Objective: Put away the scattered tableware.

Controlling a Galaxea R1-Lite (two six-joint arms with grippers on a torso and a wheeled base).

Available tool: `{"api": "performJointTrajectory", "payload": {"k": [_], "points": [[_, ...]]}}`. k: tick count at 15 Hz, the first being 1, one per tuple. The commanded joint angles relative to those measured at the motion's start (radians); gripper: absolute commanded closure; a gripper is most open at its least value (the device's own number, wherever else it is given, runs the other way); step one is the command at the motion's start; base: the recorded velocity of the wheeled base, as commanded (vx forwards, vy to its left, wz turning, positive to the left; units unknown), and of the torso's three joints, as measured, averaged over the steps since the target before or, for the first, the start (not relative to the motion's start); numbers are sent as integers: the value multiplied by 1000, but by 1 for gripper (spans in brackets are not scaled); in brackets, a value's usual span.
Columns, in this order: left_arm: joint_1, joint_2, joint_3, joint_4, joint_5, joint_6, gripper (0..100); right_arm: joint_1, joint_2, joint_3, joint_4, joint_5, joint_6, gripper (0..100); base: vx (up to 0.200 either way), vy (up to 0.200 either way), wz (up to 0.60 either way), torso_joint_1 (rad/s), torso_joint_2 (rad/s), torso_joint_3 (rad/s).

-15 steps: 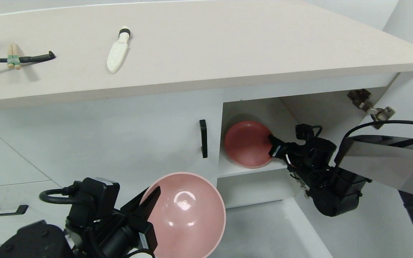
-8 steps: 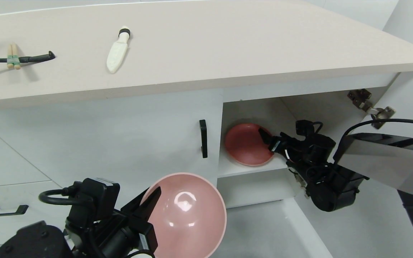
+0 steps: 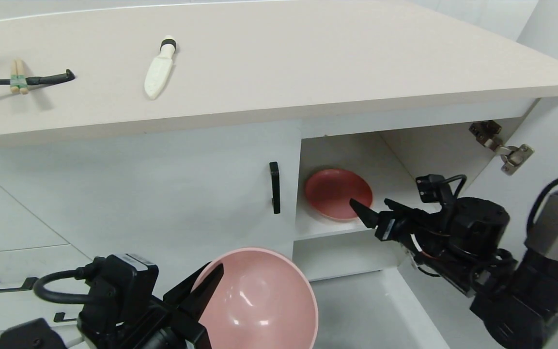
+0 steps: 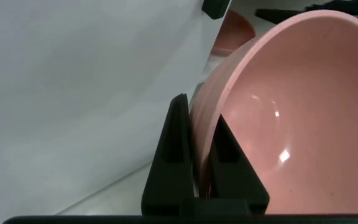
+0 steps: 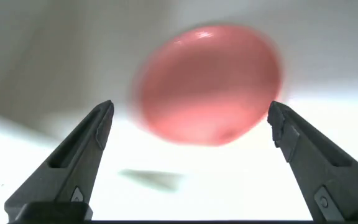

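Note:
A pink bowl (image 3: 264, 300) hangs low in front of the closed cabinet door, and my left gripper (image 3: 209, 291) is shut on its rim. In the left wrist view the bowl (image 4: 291, 118) has its rim pinched between the fingers (image 4: 179, 155). A red plate (image 3: 338, 194) lies flat on the shelf inside the open cabinet. My right gripper (image 3: 373, 207) is open just in front of the shelf edge, apart from the plate. The right wrist view has the plate (image 5: 210, 84) beyond the spread gripper (image 5: 191, 146). A white knife (image 3: 159, 70) and chopsticks (image 3: 17, 76) lie on the countertop.
A black utensil handle (image 3: 46, 78) lies beside the chopsticks. The closed door bears a black handle (image 3: 274, 187). The open cabinet door with its hinge (image 3: 502, 145) stands at the right. A drawer handle (image 3: 10, 286) is at the lower left.
My right gripper let go of the red plate and drew back out of the cabinet; the plate now rests flat on the shelf. The left gripper moved a little with the bowl.

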Motion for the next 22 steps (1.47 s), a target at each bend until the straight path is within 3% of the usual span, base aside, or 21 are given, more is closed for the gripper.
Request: {"api": "performJointTrajectory", "payload": {"k": [1,4,9,10,11,13,14,16,20,22], "points": [[-28,-33,5,-1,-1,6,100,113,-384,236,-1,-2,-10,0,0,0,0,0,0,0],[-30,-18,5,-1,1,6,100,133,-528,397,-1,1,-109,0,0,0,0,0,0,0],[-34,11,2,-1,-1,12,100,137,-532,397,-1,1,-159,0,0,0,0,0,0,0],[-44,22,2,-1,-1,35,100,140,-522,397,-1,1,-182,0,0,0,0,0,0,0],[-51,37,-6,-1,1,109,100,150,-496,397,-1,0,-255,0,0,0,0,0,0,0],[-53,51,-46,-1,1,227,100,159,-486,397,-1,-2,-274,0,0,0,0,0,0,0],[-53,51,-46,-1,1,227,100,159,-486,397,-1,0,-275,0,0,0,0,0,0,0],[-53,111,-141,-1,-1,296,100,160,-486,397,-1,-2,-274,0,0,0,0,0,0,0],[-53,292,-319,-1,-1,336,100,150,-488,397,-1,-2,-274,0,0,0,0,0,0,0],[-59,361,-414,-1,-1,339,100,139,-489,397,-1,-2,-272,0,0,0,0,0,0,0]]}}
